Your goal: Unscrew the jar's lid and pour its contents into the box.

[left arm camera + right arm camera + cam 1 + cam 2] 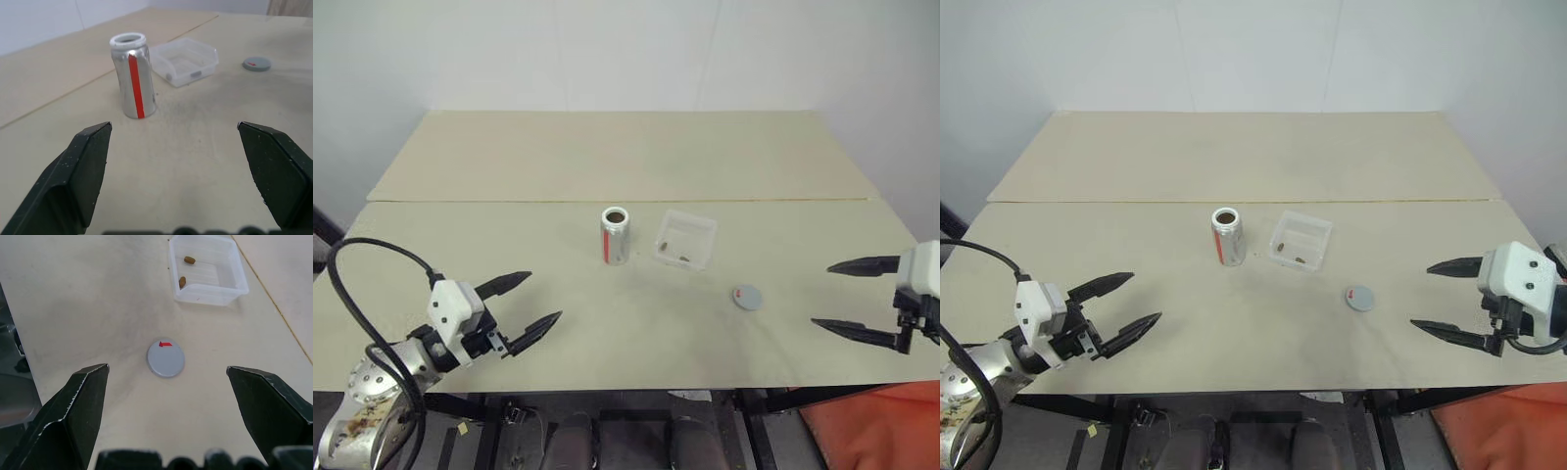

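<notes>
The silvery jar (616, 235) with a red stripe stands upright and uncapped at the table's middle. Just to its right sits the clear plastic box (685, 239), with small brown contents (186, 270) lying inside it. The grey lid (748, 297), marked with a red arrow, lies flat on the table right of and nearer than the box. My left gripper (529, 305) hovers open near the front left edge, pointing toward the jar. My right gripper (839, 296) hangs open at the far right, aimed toward the lid, holding nothing.
The beige table (607, 166) has a seam across its middle and a white wall behind. A black cable (372, 255) loops over my left arm. An orange object (871, 431) lies below the table's front right corner.
</notes>
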